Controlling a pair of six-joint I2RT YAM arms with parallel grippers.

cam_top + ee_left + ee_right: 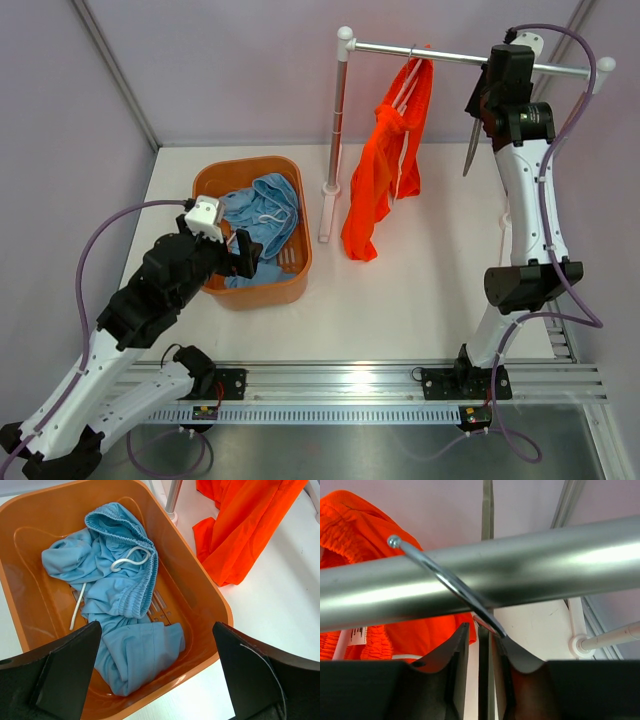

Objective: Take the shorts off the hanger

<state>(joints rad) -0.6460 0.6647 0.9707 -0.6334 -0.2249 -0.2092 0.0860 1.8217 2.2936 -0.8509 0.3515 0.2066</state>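
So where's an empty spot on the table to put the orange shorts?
The big bare patch of table is in front, between the bin and the right arm. There's a smaller one between the hanging orange shorts and that arm. The bin already holds blue shorts, and it's tight by the pole.

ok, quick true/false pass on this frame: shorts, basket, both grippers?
1. The light blue shorts lie in the orange basket. True.
2. The orange shorts lie folded in the basket. False: they hang from the rail.
3. The left gripper is open and empty above the basket. True.
4. The right gripper is down by the basket. False: it is up at the rail, at a metal hanger hook.
5. The drawstring on the light blue shorts is white. True.
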